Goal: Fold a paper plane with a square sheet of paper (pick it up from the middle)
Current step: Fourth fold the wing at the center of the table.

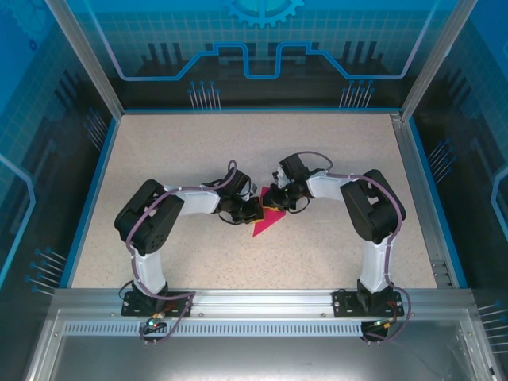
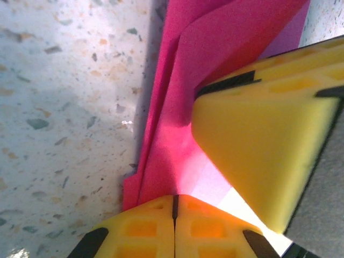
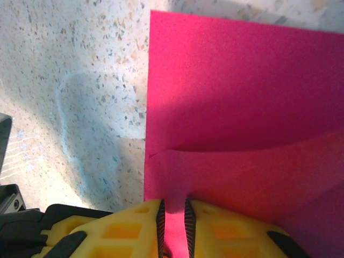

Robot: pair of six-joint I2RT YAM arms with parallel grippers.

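Speckled beige worktop (image 1: 198,151), enclosed by aluminium rails (image 1: 421,182) and translucent blue panels (image 1: 262,48). The partly folded square sheet of paper (image 1: 266,224) lies at its centre. The right hand (image 3: 173,207) has a raised flap between partly open fingers. The left hand (image 2: 174,201) is fully closed at the sheet's edge.

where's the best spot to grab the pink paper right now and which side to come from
Grip the raised flap of the pink paper at its near edge, coming in low from the right arm's side, where the right gripper's open fingers are. That flap stands off the table; the rest probably lies too flat to get under.
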